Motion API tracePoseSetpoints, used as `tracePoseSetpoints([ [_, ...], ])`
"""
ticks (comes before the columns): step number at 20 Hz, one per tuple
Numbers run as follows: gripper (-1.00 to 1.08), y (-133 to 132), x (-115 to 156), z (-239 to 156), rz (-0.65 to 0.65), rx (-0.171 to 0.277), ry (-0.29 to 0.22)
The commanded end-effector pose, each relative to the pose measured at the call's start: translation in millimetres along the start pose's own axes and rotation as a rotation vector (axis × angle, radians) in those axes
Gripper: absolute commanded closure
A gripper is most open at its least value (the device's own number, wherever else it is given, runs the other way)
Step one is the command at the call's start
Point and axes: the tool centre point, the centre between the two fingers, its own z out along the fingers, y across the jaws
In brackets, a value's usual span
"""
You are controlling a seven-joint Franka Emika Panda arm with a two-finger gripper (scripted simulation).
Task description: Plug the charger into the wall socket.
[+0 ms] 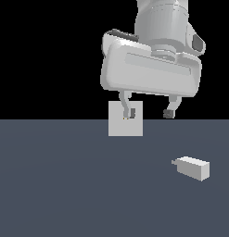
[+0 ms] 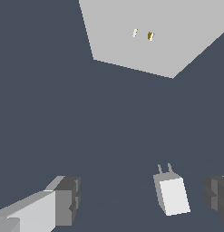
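Above the floor, the gripper (image 1: 149,111) is held open and empty; the approach step is judged in hand. Near the exterior view's right, the charger (image 1: 194,167) lies, well apart from the far wall socket (image 1: 125,125). Descent over it is required next.

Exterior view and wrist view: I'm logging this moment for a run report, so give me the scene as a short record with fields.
charger: lying on the floor, untouched, prongs toward the exterior view's left
wall socket: upright plate, two small holes at its centre, nothing plugged in
gripper: open, empty, raised above the floor
charger in wrist view: between the fingers' line, nearer one finger
task state: charger not yet grasped
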Motion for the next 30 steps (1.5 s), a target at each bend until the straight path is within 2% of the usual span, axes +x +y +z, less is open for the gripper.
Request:
tracePoseSetpoints([
  [1,-0.92,8,-8,5,-0.024,0.002,0.011],
  [17,-0.92,51,-44,35,-0.141,0.019,0.065],
  [30,-0.92,59,-50,43,-0.158,0.022,0.073],
])
